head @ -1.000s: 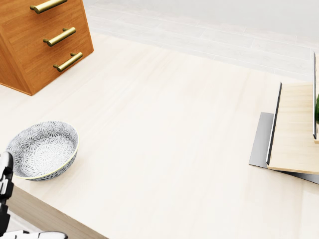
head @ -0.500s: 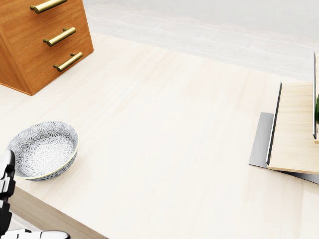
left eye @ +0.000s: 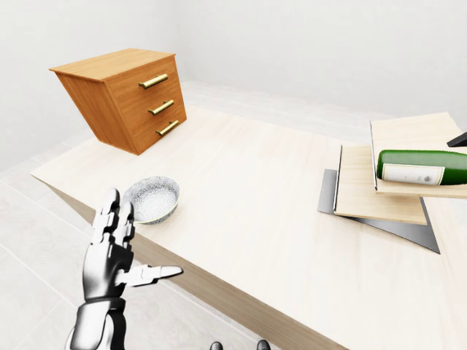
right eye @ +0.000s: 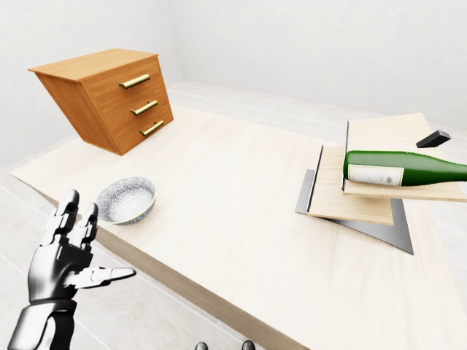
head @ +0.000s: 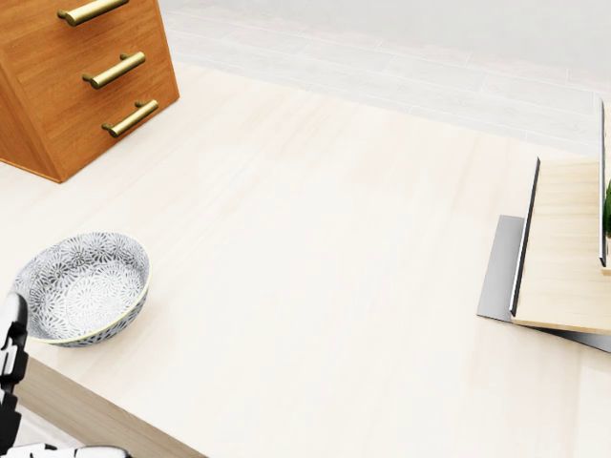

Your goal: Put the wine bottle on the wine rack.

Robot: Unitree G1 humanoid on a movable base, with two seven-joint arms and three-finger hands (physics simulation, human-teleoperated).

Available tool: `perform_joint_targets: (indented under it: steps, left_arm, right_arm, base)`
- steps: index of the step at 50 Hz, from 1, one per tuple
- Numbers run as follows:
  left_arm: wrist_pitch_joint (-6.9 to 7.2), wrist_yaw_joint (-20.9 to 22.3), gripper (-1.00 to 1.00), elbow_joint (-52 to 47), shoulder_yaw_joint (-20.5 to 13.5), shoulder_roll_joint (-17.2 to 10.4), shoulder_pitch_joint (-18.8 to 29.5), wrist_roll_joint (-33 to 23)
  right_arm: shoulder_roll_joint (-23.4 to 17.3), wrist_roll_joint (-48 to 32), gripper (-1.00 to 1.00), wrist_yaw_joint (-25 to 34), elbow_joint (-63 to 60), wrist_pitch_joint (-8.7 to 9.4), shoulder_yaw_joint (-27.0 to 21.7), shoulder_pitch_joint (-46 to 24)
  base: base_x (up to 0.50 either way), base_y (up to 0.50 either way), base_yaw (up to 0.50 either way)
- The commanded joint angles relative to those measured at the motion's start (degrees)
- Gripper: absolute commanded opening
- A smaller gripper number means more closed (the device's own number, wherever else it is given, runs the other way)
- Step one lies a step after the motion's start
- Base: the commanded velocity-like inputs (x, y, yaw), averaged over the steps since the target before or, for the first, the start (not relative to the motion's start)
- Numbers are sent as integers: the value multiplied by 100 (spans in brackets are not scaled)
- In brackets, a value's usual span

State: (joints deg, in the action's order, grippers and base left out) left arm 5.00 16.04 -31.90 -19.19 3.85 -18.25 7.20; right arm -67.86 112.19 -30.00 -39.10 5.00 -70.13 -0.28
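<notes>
Wine bottle (right eye: 405,168): lying on stepped wooden rack (right eye: 350,197), right of frame.
Left hand (left eye: 113,251): lower left, fingers spread, empty.
Bowl (left eye: 152,199): table (left eye: 248,211) edge, beside hand.
Right hand: unseen.

Bright, even, shadowless rendered light (no glare), sharp throughout, eye views wide-angle stretched at edges.

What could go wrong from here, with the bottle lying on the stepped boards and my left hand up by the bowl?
1. The wine bottle lies on its side on the top board, reaching the view's right edge; a nudge might roll it off.
2. The open left hand is raised at the table's near edge close to the patterned bowl; a sweep toward the bottle could knock it.
3. The right hand is out of view, so its clearance is unknown.
</notes>
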Motion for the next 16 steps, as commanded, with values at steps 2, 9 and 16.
perform_joint_targets:
  steps: [2, 9, 16]
  left_arm:
    - [0, 13, 100, -117, 1, 23, -34, 16]
    - [0, 12, 100, -228, -17, 22, -21, 30]
    - [0, 31, 100, -298, -38, 36, -38, 31]
  right_arm:
    - [-668, 81, 100, 0, -385, 0, -252, 480]
    - [-868, 81, 100, 0, -631, 0, -539, 949]
    - [-930, 81, 100, 0, -1069, 0, -1008, 1668]
  base:
    - [0, 0, 0]
    - [0, 0, 0]
    - [0, 0, 0]
